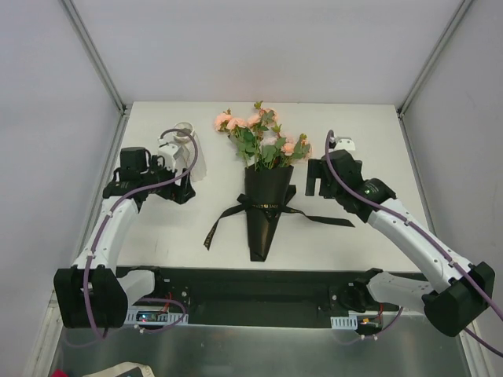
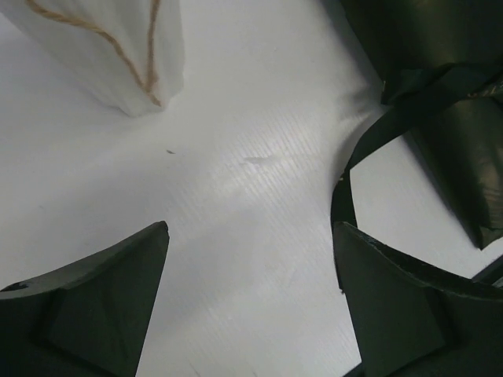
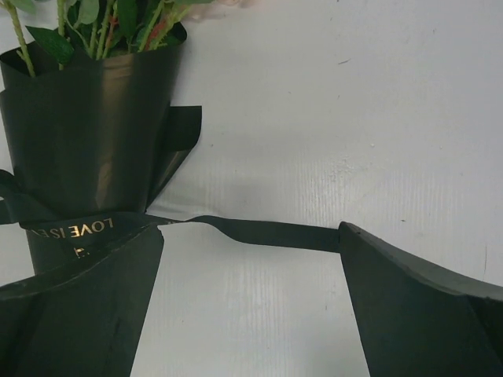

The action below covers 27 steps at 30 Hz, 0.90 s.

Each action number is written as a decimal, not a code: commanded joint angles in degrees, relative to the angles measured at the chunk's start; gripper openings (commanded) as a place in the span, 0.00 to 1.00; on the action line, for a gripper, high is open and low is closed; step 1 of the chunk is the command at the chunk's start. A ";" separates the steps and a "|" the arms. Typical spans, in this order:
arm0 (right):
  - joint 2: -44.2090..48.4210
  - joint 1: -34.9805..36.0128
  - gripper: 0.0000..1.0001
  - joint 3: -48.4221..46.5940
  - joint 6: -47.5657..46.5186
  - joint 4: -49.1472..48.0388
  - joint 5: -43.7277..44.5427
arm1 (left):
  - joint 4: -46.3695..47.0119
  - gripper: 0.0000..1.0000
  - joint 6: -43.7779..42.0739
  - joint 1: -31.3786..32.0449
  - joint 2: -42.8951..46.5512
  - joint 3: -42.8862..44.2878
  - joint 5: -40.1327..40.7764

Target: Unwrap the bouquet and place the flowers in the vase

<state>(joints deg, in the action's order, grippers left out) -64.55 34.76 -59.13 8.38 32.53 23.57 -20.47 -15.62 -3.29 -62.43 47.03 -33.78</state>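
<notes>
1. White vase (image 2: 118, 55) at the far left of the table (image 1: 354, 141), upright, just beyond the left gripper (image 2: 251, 228); fingers there spread wide, holding nothing, only bare tabletop between them.
2. Black paper bouquet (image 1: 266, 208) flat at the table's centre, between the two arms; long axis running near to far, pointed tip toward the bases, flowers (image 1: 259, 133) fanning out at the far end, still wrapped and tied.
3. Black ribbon (image 3: 259, 233) knotted round the bouquet's waist, one tail out to each side; left tail curling close beside one left finger, right tail stretched straight across the gap of the right gripper (image 3: 251, 229).
4. Right gripper released, fully spread, empty, just right of the bouquet. Judged the better placed of the two: a close on that tail, then a pull rightward, away from the knot. Nothing in the way; bouquet unpinned, so likely to slide with the pull.
</notes>
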 commanded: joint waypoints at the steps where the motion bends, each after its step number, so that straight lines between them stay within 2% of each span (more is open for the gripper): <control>1: 0.57 0.22 0.96 1.39 1.89 2.97 1.47 | -3.88 0.89 -1.34 6.68 -1.28 3.60 5.11; 4: -0.04 -0.13 0.97 1.39 3.74 4.99 1.65 | -3.88 0.99 -1.78 10.04 -2.95 4.65 6.18; 13: -4.52 -0.13 0.97 4.29 18.23 3.59 -3.27 | -3.61 0.99 -3.72 16.21 -10.85 7.72 6.71; 20: -10.76 0.13 0.99 4.64 30.46 1.31 -2.92 | -2.91 0.99 -5.39 19.19 -17.01 9.84 5.30; 27: -12.26 1.09 0.96 7.62 37.84 -3.79 -2.48 | -1.15 0.99 -7.06 26.39 -25.88 13.00 7.23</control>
<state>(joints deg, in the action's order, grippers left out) -76.44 35.07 -52.97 39.13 31.75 20.53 -22.57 -20.45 19.75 -84.75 56.88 -27.66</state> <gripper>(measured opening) 0.968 0.992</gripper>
